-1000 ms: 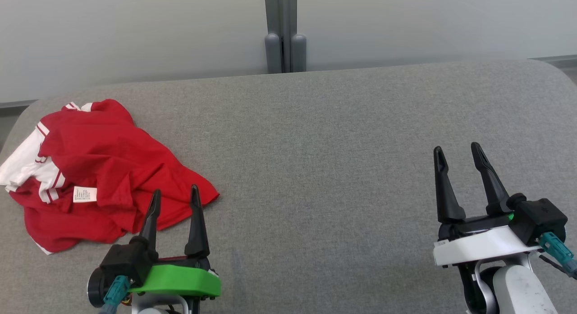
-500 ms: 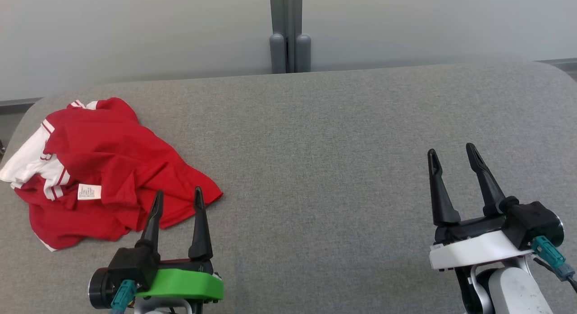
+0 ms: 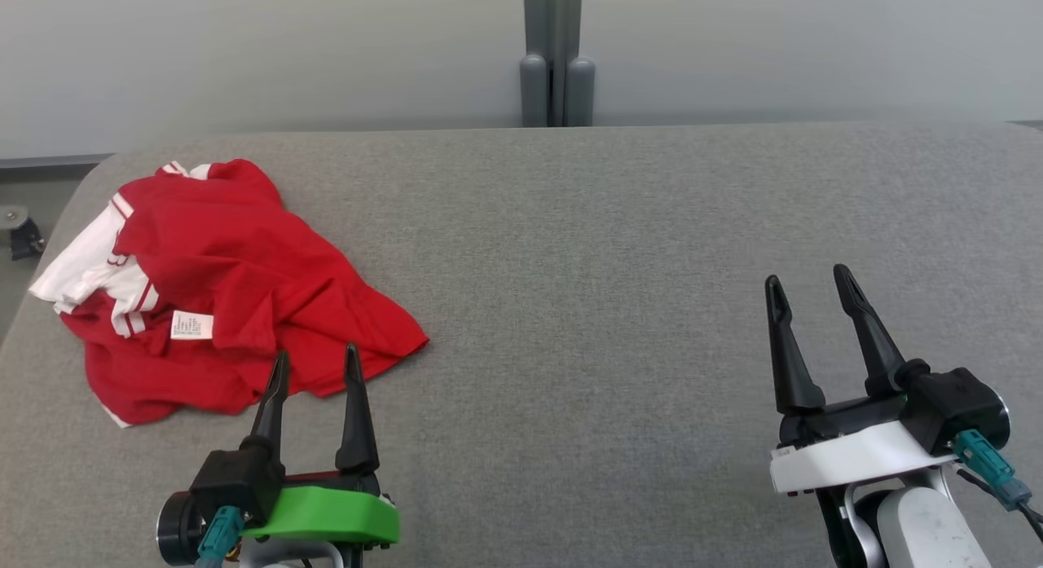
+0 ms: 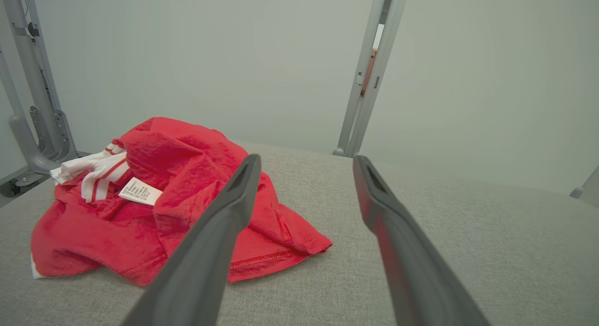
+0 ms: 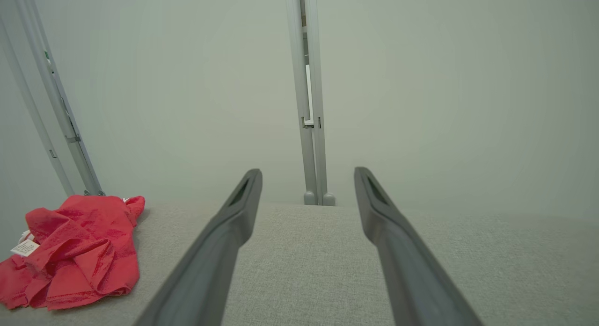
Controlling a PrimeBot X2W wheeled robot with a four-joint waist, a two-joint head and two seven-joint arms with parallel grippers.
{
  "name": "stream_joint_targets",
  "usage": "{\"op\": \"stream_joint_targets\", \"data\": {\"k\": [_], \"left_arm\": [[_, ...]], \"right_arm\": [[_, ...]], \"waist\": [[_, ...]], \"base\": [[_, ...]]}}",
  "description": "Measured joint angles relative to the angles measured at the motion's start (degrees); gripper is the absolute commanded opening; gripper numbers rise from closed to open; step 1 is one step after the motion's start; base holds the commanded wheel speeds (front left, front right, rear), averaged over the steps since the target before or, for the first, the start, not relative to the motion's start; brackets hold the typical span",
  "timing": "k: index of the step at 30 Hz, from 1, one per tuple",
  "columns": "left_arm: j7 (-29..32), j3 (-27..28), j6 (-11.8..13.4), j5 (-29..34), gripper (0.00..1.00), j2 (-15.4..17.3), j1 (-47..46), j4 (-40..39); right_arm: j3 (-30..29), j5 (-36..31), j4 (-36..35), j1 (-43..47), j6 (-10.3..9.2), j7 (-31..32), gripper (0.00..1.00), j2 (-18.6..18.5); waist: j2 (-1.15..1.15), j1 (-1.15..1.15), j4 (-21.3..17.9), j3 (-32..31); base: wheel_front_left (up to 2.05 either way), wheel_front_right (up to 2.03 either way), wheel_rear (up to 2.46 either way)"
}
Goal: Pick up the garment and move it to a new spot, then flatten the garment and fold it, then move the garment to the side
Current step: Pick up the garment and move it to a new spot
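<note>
Lying crumpled at the left end of the grey fabric worktop [image 3: 619,250], the red-and-white cotton garment [image 3: 244,299] sits just ahead-left of the left pincer [image 3: 316,353], whose fingers stand apart and empty. The right pincer [image 3: 807,275], equally spread, is well apart from it, so the left arm is nearer.

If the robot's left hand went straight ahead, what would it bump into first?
Probably the crumpled red and white cloth garment: the open left gripper points at its near edge, though how high the gripper is above it is unclear.
</note>
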Motion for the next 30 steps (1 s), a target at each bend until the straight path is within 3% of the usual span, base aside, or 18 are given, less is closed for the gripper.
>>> {"op": "stream_joint_targets", "data": {"k": [13,30], "left_arm": [[0.0,1.8,1.3,-0.7,1.0,0.0,0.2,-0.4],[0.0,3.1,1.2,-0.8,1.0,0.0,2.4,-0.8]], "right_arm": [[3.8,0.3,1.3,0.4,0.0,0.0,1.0,0.0],[6.6,1.0,2.9,1.2,0.0,0.0,1.0,0.0]], "waist": [[0.0,0.0,9.3,-0.2],[0.0,0.0,21.7,-1.5]], "base": [[0.0,0.0,0.0],[0.0,0.0,0.0]]}}
